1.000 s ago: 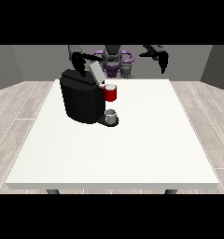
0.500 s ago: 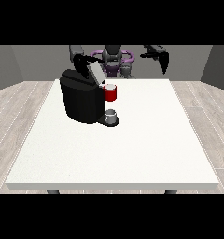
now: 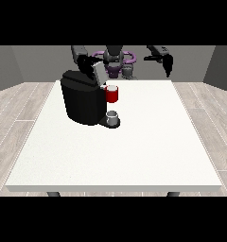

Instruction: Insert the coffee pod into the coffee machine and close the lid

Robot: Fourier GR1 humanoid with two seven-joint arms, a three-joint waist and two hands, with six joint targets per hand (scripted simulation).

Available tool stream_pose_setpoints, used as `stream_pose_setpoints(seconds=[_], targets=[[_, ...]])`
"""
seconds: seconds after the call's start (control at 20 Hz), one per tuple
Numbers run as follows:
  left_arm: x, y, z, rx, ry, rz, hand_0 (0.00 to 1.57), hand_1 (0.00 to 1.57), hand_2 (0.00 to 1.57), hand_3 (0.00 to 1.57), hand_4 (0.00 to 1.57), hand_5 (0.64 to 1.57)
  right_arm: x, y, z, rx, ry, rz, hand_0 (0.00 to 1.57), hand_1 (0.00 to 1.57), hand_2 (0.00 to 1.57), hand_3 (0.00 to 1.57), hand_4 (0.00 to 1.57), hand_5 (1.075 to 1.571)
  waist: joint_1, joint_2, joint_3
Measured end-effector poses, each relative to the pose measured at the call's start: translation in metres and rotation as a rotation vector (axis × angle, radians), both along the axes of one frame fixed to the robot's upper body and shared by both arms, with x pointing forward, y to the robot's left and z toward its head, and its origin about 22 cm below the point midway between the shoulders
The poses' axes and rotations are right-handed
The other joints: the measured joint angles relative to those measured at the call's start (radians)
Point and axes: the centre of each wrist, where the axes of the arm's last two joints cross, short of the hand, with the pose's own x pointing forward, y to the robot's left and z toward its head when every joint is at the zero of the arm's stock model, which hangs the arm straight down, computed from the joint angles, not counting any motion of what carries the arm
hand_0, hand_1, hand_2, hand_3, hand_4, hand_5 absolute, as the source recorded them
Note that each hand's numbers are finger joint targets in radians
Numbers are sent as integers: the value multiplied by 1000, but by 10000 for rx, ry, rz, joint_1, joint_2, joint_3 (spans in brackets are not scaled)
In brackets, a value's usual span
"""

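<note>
Front view: lid hides hand at left; pod unseen

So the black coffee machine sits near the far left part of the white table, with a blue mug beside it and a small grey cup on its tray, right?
Not quite: the red thing is the machine's pod holder, not a blue mug, as the front view shows. The rest holds: the black coffee machine stands on the far left part of the white table, with the small grey cup on its tray.

The black robot hand at the view's left now sits slightly lower against the raised grey hinged lid of the black coffee machine. The lid has also swung slightly towards closing, and the hand at the view's right has moved slightly right and down.
</note>
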Motion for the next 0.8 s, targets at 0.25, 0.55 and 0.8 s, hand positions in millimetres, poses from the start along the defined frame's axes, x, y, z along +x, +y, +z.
stream_pose_setpoints(seconds=[0.25, 0.55, 0.8], targets=[[2, 8, 0, -1, 29, 130, 0, 0, 0, 0, 158, 1571, 5, 19, 8, -403, 126, 328, 0, 0, 0, 0, 0, 1571, 66, 32, 5], [4, 5, 4, 30, 51, -27, 0, 0, 0, 0, 139, 1571, 13, 35, 22, -1026, -329, 442, 0, 0, 0, 0, 124, 1571, 334, 156, 6], [7, 4, 2, -87, -146, 86, 0, 0, 0, 0, 0, 1571, 18, 48, 37, -1280, -726, 685, 0, 0, 0, 0, 73, 1571, 223, 297, 8]])
